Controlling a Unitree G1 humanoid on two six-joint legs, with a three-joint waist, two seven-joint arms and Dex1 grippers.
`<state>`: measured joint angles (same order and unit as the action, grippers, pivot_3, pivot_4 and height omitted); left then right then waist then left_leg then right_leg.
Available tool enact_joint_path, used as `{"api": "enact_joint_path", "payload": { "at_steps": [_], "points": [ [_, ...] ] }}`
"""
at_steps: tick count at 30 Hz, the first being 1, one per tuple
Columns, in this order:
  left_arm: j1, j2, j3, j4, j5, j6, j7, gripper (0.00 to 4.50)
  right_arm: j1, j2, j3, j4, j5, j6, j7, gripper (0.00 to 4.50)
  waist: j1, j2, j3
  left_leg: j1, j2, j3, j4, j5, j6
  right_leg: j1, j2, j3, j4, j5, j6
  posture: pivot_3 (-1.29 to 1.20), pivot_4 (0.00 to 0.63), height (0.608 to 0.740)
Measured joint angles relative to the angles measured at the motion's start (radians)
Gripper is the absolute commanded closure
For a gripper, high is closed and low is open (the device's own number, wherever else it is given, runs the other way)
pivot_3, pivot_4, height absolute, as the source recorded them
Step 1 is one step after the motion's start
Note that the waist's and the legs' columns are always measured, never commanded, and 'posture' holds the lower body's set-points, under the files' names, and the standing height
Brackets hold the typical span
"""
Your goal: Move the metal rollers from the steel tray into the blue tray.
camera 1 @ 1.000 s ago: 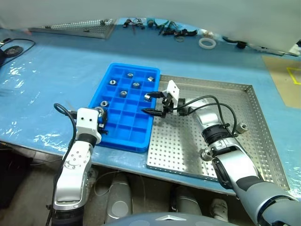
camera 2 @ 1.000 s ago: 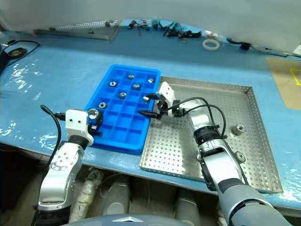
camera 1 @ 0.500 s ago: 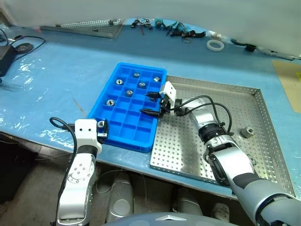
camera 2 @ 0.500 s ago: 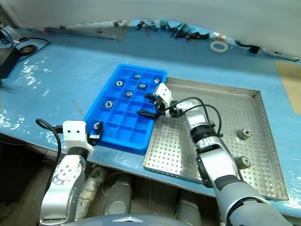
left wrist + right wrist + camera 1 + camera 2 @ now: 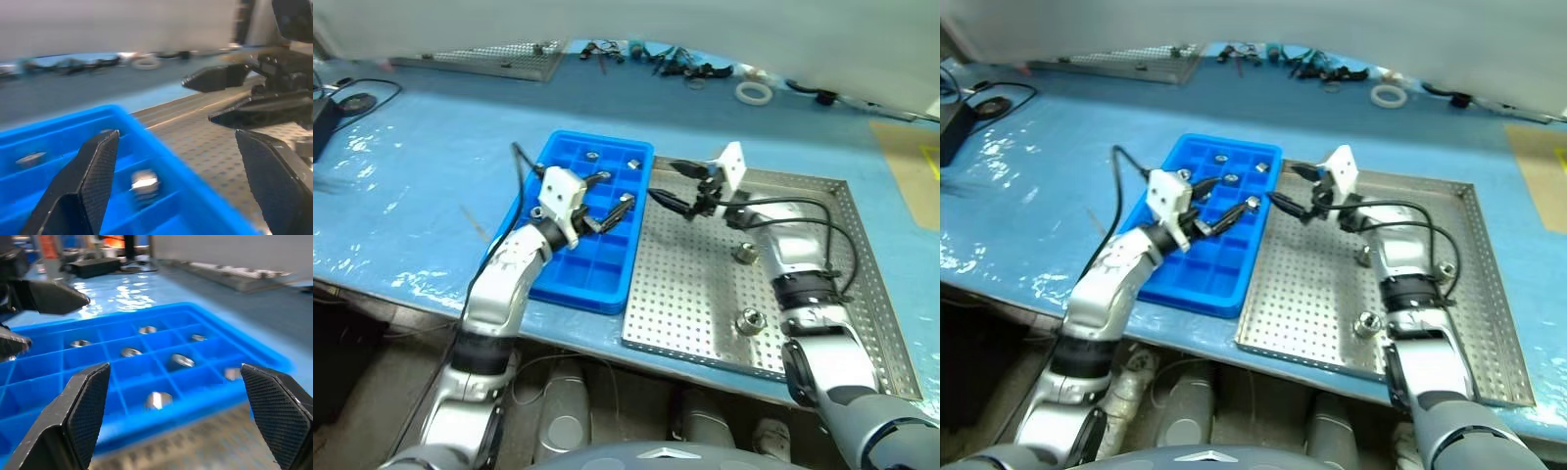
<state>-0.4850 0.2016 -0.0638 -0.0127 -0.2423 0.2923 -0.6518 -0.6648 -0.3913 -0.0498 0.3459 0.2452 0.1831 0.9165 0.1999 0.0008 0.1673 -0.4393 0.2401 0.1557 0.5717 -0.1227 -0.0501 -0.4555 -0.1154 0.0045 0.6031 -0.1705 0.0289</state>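
I'm looking down at one blue-covered table (image 5: 431, 166). One steel tray (image 5: 822, 196) sits on it right of centre, one blue tray (image 5: 540, 166) touching its left rim.

Far edge: one flat perforated sheet (image 5: 489, 57), one white tape ring (image 5: 750, 93), a clutter of small dark parts (image 5: 656, 59) I can't count.

Rollers in the steel tray: I count two, one mid-tray (image 5: 744, 255) just beside my right forearm, one nearer the front (image 5: 748, 321). In the right eye view there may be a third by the right rim, partly hidden by the cable; can't confirm.

Rollers in the blue tray: the right wrist view gives me about seven, each in its own compartment (image 5: 157, 400), spread over the far rows; the rest of the grid looks bare. Two are blurred, so the count is approximate.

My left arm reaches in from the tray's near-left corner, its gripper (image 5: 610, 200) roughly level over the blue tray's right-hand columns, pointing toward the steel tray. Fingers (image 5: 93, 171) spread wide, nothing between them.

My right arm runs across the steel tray, gripper (image 5: 673, 186) roughly level above the seam where the two trays meet, pointing back at the blue tray. Fingers (image 5: 88, 406) wide apart, holding nothing. The two grippers face each other, close but apart.
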Motion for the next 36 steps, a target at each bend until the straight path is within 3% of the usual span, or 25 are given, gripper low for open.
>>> {"api": "enact_joint_path", "payload": {
  "at_steps": [5, 9, 17, 26, 36],
  "points": [
    [-0.205, -0.092, -0.058, 0.388, 0.013, -0.084, -0.111, 0.48, 0.224, -0.101, -0.106, -0.301, 0.028, 0.140, -0.118, 0.00, -0.083, 0.000, 0.000, 0.002, 0.000, 0.002, -0.001, 0.002, -0.001, 0.000, 0.000, 0.003, 0.001, 0.000, 0.001, -0.27, 0.150, 0.740],
    [-0.372, -0.185, -0.095, 0.644, 0.051, -0.197, -0.163, 0.48, 0.395, -0.119, -0.183, -0.508, 0.052, 0.238, -0.215, 0.00, -0.142, 0.000, 0.000, 0.002, -0.001, 0.003, -0.001, 0.001, 0.000, -0.001, 0.000, 0.005, 0.000, -0.001, 0.001, -0.40, 0.150, 0.740],
    [-0.594, -0.275, -0.106, 1.110, 0.175, -0.376, -0.079, 0.48, 0.622, -0.102, -0.265, -0.790, 0.098, 0.351, -0.369, 0.00, -0.243, 0.002, -0.002, 0.003, -0.001, 0.010, 0.000, -0.001, 0.004, -0.003, 0.002, 0.013, -0.006, -0.004, 0.011, -0.51, 0.150, 0.740],
    [-0.601, -0.256, -0.054, 1.207, 0.199, -0.392, -0.062, 0.48, 0.639, -0.106, -0.281, -0.819, 0.112, 0.356, -0.416, 0.00, -0.264, 0.002, -0.002, 0.001, -0.003, 0.015, 0.001, -0.006, 0.012, 0.000, 0.001, 0.018, -0.016, -0.002, 0.011, -0.52, 0.150, 0.740],
    [-0.569, -0.316, -0.053, 1.239, 0.233, -0.379, -0.116, 0.48, 0.676, -0.110, -0.252, -0.813, 0.107, 0.348, -0.435, 0.00, -0.267, 0.001, -0.002, 0.001, -0.003, 0.020, 0.001, -0.010, 0.018, 0.000, -0.001, 0.019, -0.020, 0.001, 0.005, -0.55, 0.150, 0.740]
  ]
}}
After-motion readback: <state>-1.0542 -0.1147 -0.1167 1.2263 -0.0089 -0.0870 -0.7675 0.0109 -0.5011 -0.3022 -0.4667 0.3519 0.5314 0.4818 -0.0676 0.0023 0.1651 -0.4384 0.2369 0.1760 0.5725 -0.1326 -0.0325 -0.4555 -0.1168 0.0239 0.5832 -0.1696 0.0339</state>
